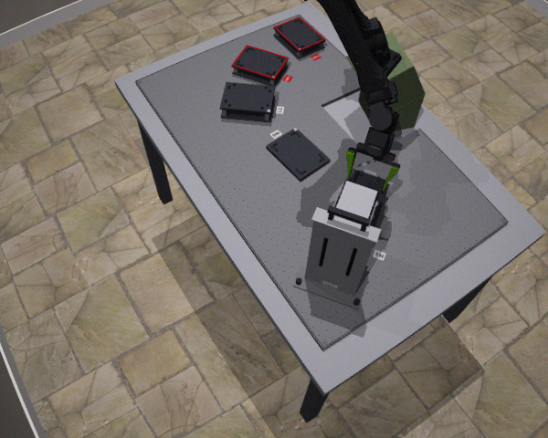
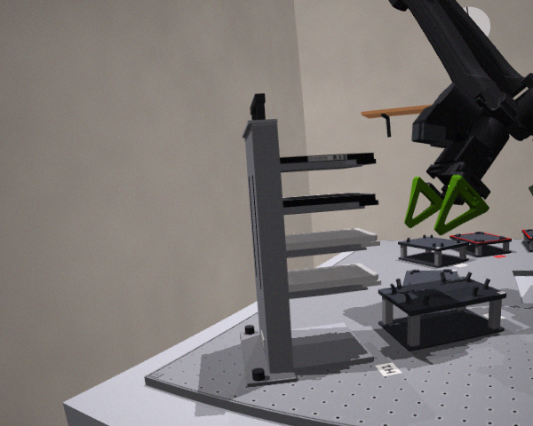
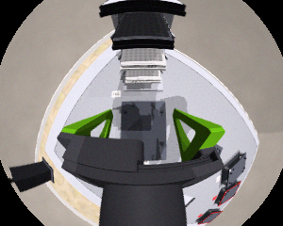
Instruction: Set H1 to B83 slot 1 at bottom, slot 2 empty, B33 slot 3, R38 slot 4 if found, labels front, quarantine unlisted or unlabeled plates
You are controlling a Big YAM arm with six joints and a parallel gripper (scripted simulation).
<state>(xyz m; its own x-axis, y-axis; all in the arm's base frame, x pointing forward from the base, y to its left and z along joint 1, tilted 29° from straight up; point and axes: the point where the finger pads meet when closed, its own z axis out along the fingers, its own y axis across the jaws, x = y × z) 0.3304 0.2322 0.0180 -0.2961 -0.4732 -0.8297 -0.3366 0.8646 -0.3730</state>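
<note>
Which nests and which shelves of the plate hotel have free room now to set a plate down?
All five nests look bare: the two red-rimmed ones, the raised one beside them, the low flat one, and the nest nearest the hotel. The two lower shelves show nothing on them. Upper two slots hold dark plates. The open fingers crowd the hotel's front.
</note>
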